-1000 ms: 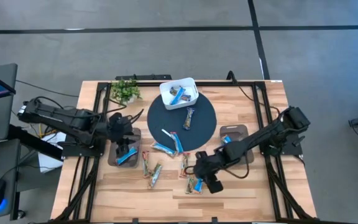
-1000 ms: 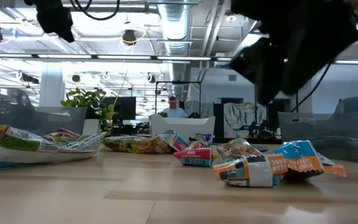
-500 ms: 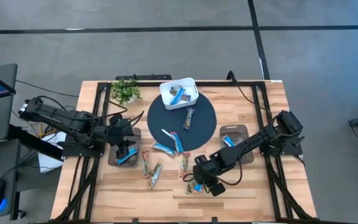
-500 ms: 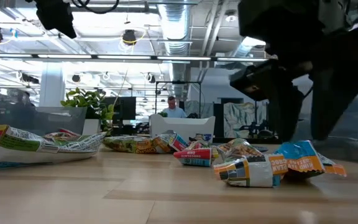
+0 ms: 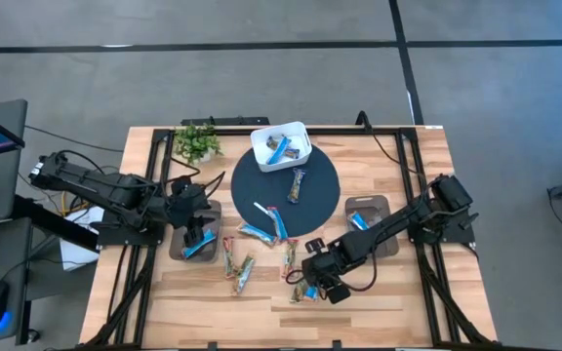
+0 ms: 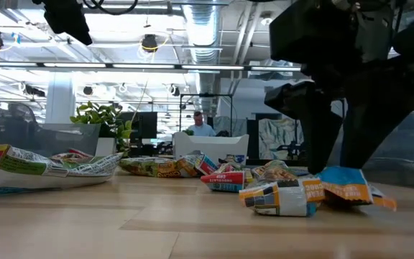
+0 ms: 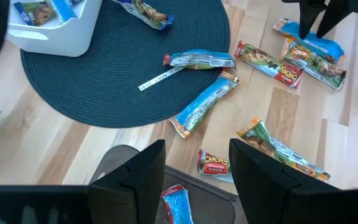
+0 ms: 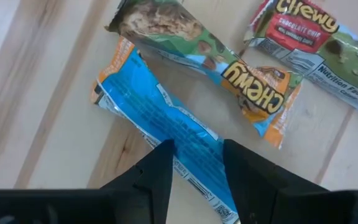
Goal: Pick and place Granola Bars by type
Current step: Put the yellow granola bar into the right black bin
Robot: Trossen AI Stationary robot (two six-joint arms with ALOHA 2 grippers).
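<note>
1. Blue-wrapped bar (image 8: 166,121) lies flat on the wooden surface (image 5: 379,292), well off the dark round mat (image 5: 252,180) toward the surface's front edge, with a tan Chewy bar (image 8: 229,62) just beside it; it looks like the next one due for sorting.
2. Right gripper (image 5: 312,285) has its fingers (image 8: 151,177) part-spread and straddling that blue bar, one on each long side. Whether the pads already touch the wrapper is hard to say; the low view suggests the tips are down at the surface, so I judge it about to pinch, not yet holding.
3. Left gripper (image 5: 196,237) waits on the far side of the mat from the right one, above a grey tray (image 7: 114,165) holding one blue bar (image 7: 178,204), its fingers (image 7: 138,171) part-spread and empty.
4. More bars (image 5: 261,234) lie scattered off the mat's front edge, and several sit in the white box (image 5: 281,146) at its back edge.
5. Another blue bar rests in the second grey tray (image 5: 369,210), right of the mat.
</note>
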